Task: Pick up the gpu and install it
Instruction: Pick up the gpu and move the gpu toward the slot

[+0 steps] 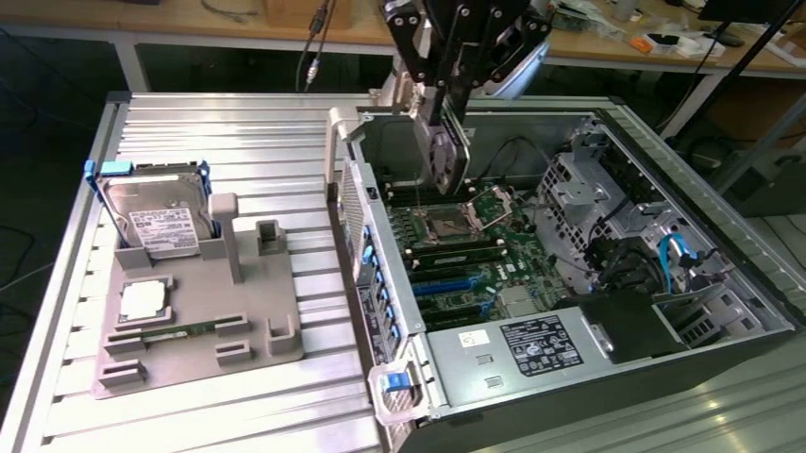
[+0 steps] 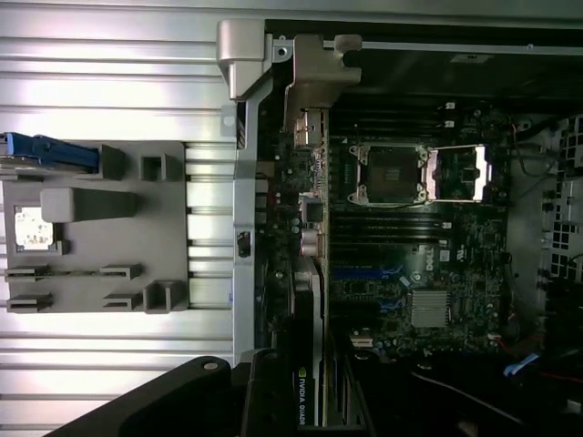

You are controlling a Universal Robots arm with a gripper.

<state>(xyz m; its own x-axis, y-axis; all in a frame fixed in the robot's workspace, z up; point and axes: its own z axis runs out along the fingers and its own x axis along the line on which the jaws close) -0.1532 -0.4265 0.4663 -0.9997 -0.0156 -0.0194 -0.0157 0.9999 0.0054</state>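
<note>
The gpu hangs edge-down over the open computer case, above the motherboard near the case's rear wall. My gripper is shut on its upper edge, coming down from the top of the exterior view. In the wrist view the gpu shows edge-on, with its silvery bracket at the far end beside the case's rear wall. The black fingers clamp the card near a white-lettered label. The blue expansion slots lie below and in front of the card.
A grey fixture on the ribbed metal table holds a hard drive, a processor chip and a green memory stick. Inside the case are the open CPU socket, drive cages, cables and a power supply.
</note>
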